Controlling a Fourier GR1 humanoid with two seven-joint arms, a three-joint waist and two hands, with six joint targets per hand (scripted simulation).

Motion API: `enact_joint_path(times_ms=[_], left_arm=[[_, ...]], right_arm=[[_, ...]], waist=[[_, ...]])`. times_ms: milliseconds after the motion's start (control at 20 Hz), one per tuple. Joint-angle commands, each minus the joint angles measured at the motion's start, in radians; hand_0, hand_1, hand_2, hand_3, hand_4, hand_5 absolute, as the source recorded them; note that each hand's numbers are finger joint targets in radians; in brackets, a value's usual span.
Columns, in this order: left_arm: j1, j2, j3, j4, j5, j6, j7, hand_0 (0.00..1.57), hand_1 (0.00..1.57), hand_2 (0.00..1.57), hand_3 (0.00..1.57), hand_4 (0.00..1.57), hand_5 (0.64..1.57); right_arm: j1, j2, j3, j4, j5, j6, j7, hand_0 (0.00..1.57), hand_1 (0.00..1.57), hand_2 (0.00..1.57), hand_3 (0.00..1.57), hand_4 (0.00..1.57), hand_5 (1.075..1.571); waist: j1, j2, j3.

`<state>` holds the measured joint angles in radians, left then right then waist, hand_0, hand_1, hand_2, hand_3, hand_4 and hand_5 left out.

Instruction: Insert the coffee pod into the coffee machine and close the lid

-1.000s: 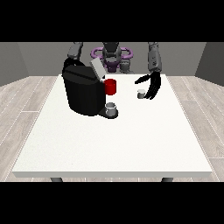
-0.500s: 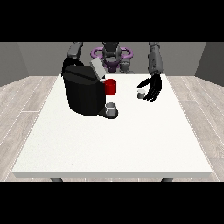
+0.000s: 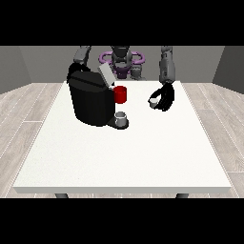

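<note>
A black coffee machine (image 3: 90, 99) stands on the white table (image 3: 124, 152) at the left, its grey lid (image 3: 105, 74) tilted up and open. A red part (image 3: 120, 94) sticks out of its front, and a small grey cup (image 3: 121, 117) sits on its drip tray. The hand at the view's right (image 3: 164, 97) is down at the table, its fingers curled round a small whitish coffee pod (image 3: 153, 101). The hand at the view's left (image 3: 75, 69) is behind the machine's top and mostly hidden.
The robot's torso (image 3: 122, 62) stands behind the table's far edge. The table's near half shows bare white surface. Wooden floor surrounds the table.
The hand at the view's right has closed its fingers round the pod, which is still on the table. The machine, lid and cup have not moved.
</note>
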<state>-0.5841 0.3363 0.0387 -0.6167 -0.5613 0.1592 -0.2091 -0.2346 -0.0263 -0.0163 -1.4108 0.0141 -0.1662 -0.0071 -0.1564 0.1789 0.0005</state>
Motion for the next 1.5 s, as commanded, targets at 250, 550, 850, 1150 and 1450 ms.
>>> enact_joint_path(times_ms=[250,550,850,1150,1450], left_arm=[[-0.016,-0.003,-0.035,0.065,-0.093,0.043,-0.009,1.11,1.11,1.17,0.97,0.28,1.571],[-0.094,0.033,-0.024,0.023,-0.068,-0.065,-0.078,1.47,1.47,1.47,1.41,0.61,1.571],[-0.143,-0.003,-0.045,-0.032,-0.075,-0.129,-0.051,1.32,1.32,1.38,1.35,0.58,1.571],[-0.266,0.023,-0.038,-0.085,-0.055,-0.271,-0.006,1.25,1.25,1.33,1.29,0.57,1.571],[-0.302,0.041,-0.014,-0.101,-0.061,-0.293,0.009,1.25,1.25,1.33,1.29,0.56,1.571]], right_arm=[[0.014,0.002,-0.027,-0.007,-0.035,0.007,-0.002,0.0,0.0,0.0,0.0,0.49,1.571],[0.03,-0.011,-0.026,0.051,-0.028,0.022,-0.039,0.0,0.0,0.0,0.0,0.43,1.571],[0.031,0.025,-0.022,0.093,-0.033,-0.01,-0.019,0.0,0.0,0.0,0.0,0.5,1.571],[-0.03,-0.028,-0.078,0.163,-0.061,0.027,-0.048,0.0,0.0,0.0,0.0,0.44,1.571],[-0.011,-0.026,-0.077,0.183,-0.074,0.063,-0.135,0.0,0.0,0.0,0.0,0.49,1.571]], waist=[[0.002,-0.012,-0.0006],[0.01,-0.029,-0.0006],[0.028,-0.093,-0.0005],[0.034,-0.1,-0.0003],[0.018,-0.068,-0.0002]])
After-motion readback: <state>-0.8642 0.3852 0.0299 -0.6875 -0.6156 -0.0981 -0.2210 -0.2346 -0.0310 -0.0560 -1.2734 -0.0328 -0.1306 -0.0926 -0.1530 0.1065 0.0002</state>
